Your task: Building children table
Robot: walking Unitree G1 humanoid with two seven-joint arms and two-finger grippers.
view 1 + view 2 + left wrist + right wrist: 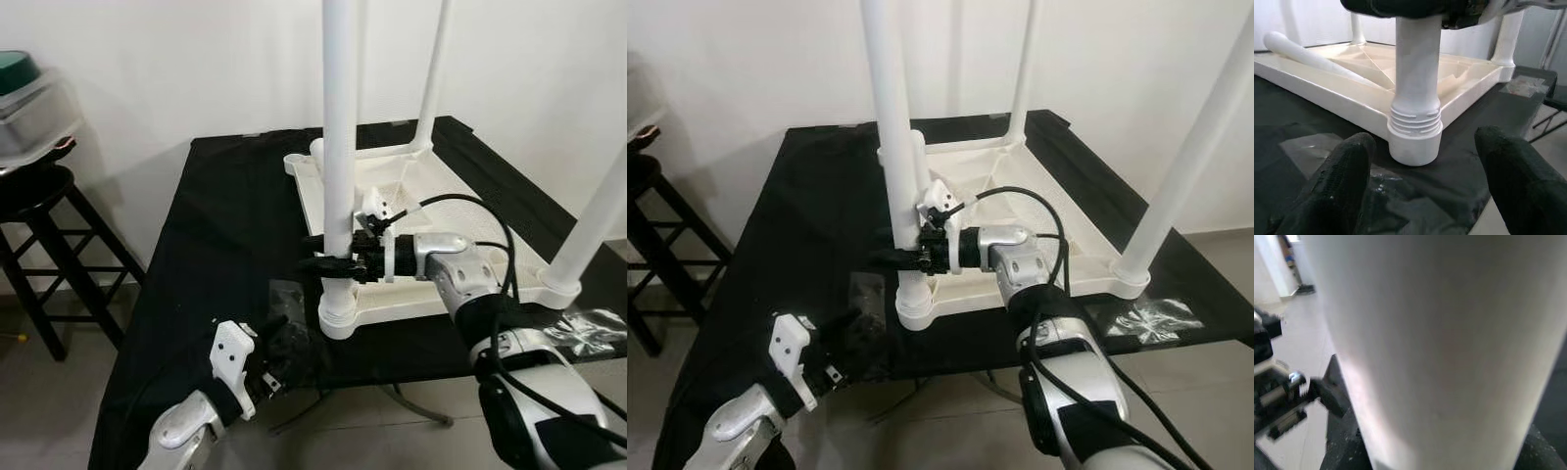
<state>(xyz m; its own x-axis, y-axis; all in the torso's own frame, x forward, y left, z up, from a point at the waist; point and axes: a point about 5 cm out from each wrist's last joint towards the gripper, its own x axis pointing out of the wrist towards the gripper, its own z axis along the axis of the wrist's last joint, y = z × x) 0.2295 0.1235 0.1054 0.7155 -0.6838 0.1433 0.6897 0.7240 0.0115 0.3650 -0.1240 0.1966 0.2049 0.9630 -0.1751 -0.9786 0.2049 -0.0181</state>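
A white children's table top (446, 302) lies upside down on a black-covered table. Three white legs stand up from its corners. My right gripper (330, 258) is shut around the near-left leg (339, 147), just above its threaded socket (338, 313); that leg looms close up (1440, 333) in the right wrist view. My left gripper (1425, 186) is open, low at the table's front edge, pointing at that socket (1415, 142) from a short distance without touching it. A loose leg (1312, 56) lies inside the upturned top.
Clear plastic bags lie on the black cloth (225, 215) by the socket (286, 294) and at the front right (588, 328). A black stool (39, 196) carrying a plastic container (29, 108) stands to the left. A white wall is close behind.
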